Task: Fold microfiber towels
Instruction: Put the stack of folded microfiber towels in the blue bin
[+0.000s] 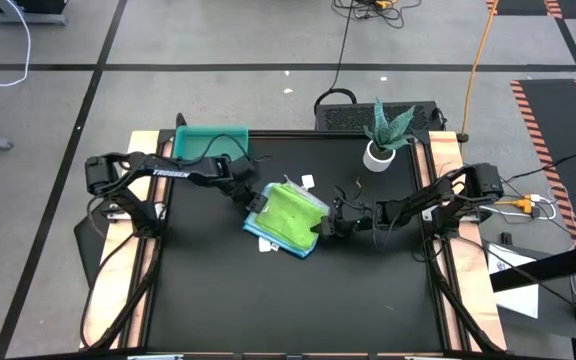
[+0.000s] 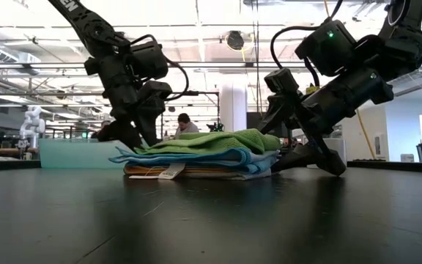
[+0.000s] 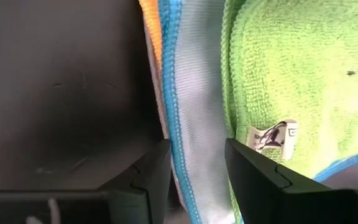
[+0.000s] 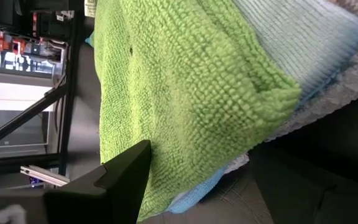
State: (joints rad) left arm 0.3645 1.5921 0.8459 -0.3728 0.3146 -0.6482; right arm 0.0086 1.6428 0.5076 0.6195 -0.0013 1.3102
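High view first: we see the microfiber towels stacked in one pile near the middle of the black table, with the green towel on top and a pale blue towel showing along the edge beneath it. From the low view we make out the layers: green on top, pale blue under it, then a bright blue edge, and a yellow-orange towel at the bottom, with a white tag hanging at the front.

The left gripper sits at the pile's left edge, its fingers apart and straddling the blue towel edges, as its wrist view shows; we cannot tell whether it actually pinches them. The right gripper is at the pile's right corner, fingers spread wide around the folded green edge.

Behind the pile, the teal tray lies at the table's far left; we cannot see what it holds. A white pot at the far right holds a spiky green plant.
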